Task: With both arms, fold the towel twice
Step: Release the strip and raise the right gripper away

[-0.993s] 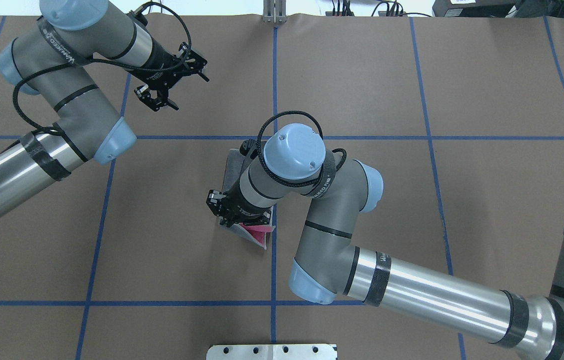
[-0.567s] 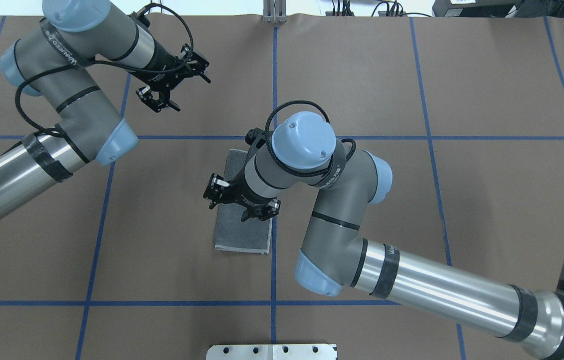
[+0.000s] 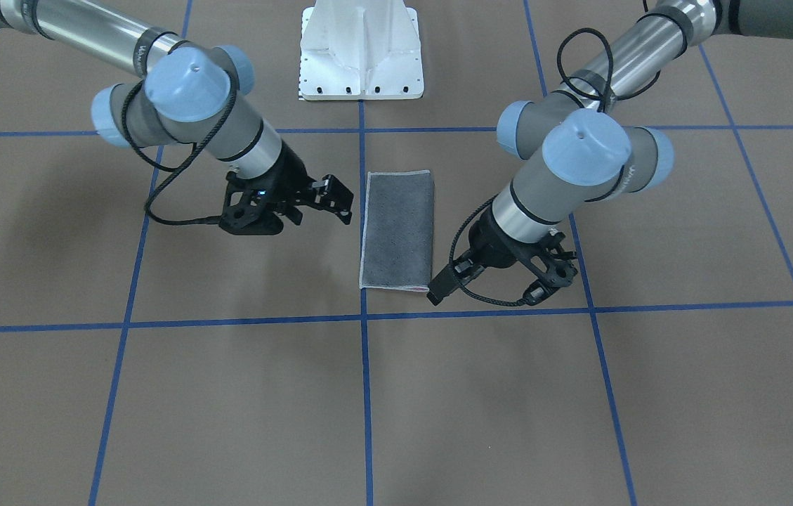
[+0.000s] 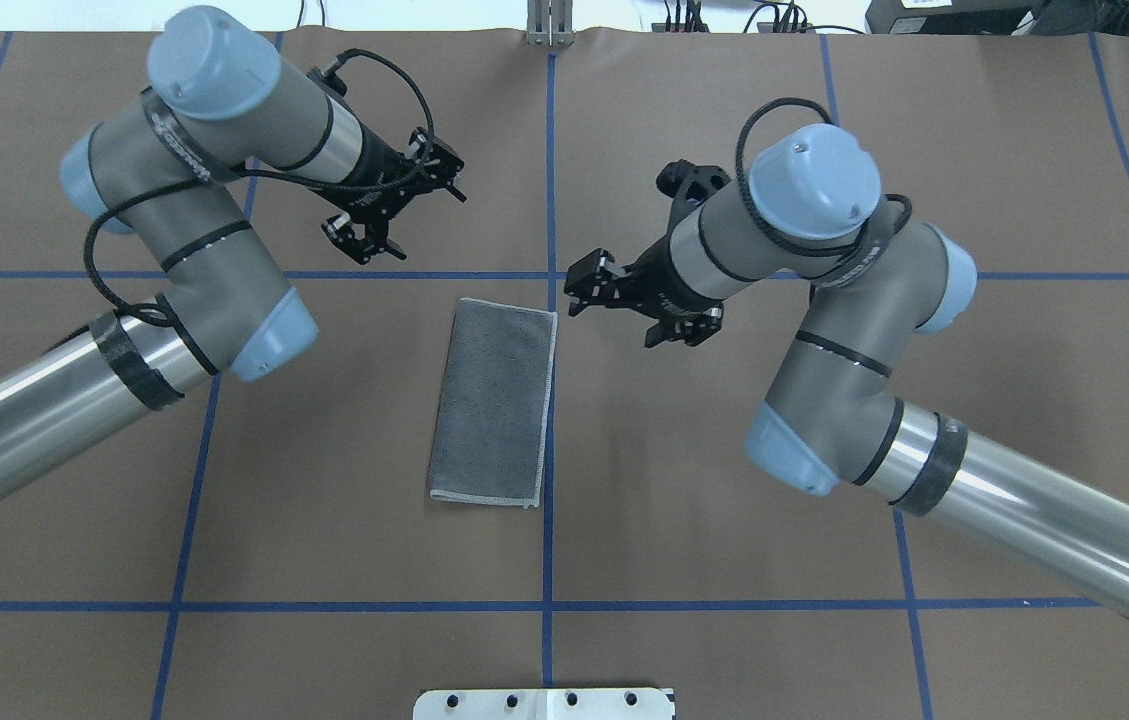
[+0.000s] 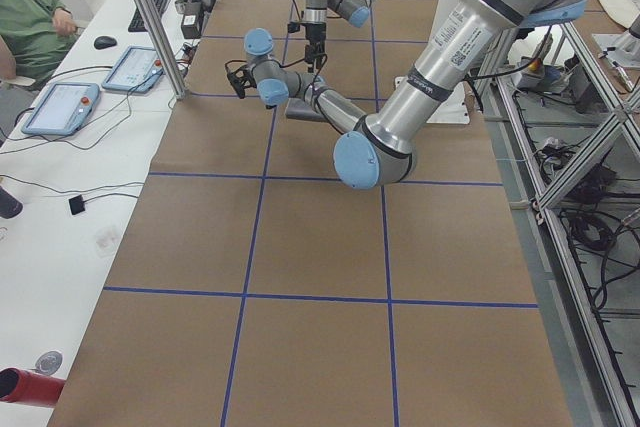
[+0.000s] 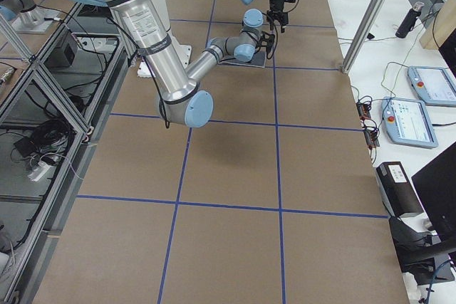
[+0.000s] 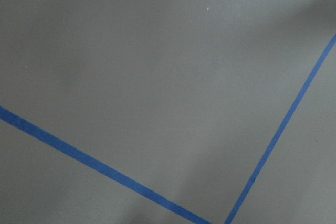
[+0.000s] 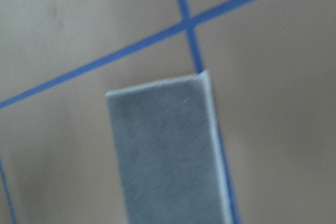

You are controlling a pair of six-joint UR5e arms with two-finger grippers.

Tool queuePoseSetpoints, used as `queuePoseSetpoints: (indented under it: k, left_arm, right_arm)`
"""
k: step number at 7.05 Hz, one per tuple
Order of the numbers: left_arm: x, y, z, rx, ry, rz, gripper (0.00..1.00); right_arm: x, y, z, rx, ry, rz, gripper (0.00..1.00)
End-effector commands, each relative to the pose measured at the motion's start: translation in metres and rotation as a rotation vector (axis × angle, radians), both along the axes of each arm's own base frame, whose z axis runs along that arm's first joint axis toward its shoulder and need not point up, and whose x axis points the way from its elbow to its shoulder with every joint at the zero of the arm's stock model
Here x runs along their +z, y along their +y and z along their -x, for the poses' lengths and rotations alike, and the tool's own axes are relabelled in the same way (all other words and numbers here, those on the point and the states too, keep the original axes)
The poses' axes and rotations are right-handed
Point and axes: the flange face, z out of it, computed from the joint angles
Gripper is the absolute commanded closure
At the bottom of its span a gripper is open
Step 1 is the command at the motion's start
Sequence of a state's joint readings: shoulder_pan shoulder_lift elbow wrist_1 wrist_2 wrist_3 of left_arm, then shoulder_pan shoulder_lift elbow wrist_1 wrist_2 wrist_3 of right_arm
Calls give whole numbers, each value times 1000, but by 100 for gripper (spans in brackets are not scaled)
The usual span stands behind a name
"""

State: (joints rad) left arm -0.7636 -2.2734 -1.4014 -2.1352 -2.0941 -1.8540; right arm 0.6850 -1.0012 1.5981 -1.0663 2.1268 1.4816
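The towel [image 4: 494, 400] lies flat on the brown table, folded into a narrow grey rectangle with a light stitched edge. A sliver of pink shows at its far edge in the front view [image 3: 397, 228]. My right gripper [image 4: 629, 310] is open and empty, just right of the towel's far right corner, apart from it. The right wrist view shows that end of the towel [image 8: 168, 150]. My left gripper [image 4: 399, 210] is open and empty, beyond the towel's far left corner. In the front view the left gripper [image 3: 498, 292] is on the right and the right gripper [image 3: 294, 211] on the left.
Blue tape lines [image 4: 549, 180] divide the table into squares; the left wrist view shows only tape [image 7: 94, 163] on bare table. The white pedestal plate [image 4: 544, 703] sits at the near edge. Operator tablets [image 5: 60, 107] lie on a side bench.
My right gripper let go of the towel's lifted corner; the towel now lies flat, grey face up. The right arm then drew away to the far right. The left arm shifted slightly right.
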Motion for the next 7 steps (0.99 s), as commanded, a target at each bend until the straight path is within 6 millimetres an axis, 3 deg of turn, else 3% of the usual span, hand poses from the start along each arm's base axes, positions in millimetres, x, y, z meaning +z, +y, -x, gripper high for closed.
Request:
queuePoseSetpoints:
  k: [1, 2, 3, 7]
  left_arm:
    - [-16, 54, -46, -27, 24, 42, 0]
    - [-12, 80, -76, -31, 4, 22, 0]
    - [-9, 98, -93, -19, -5, 12, 0]
    - [8, 102, -106, -1, -36, 17, 0]
  right_arm:
    - [59, -40, -69, -31, 54, -81, 0]
    - [70, -50, -78, -26, 67, -90, 0]
    - [75, -55, -79, -23, 74, -85, 0]
    - [75, -56, -80, -22, 74, -88, 0]
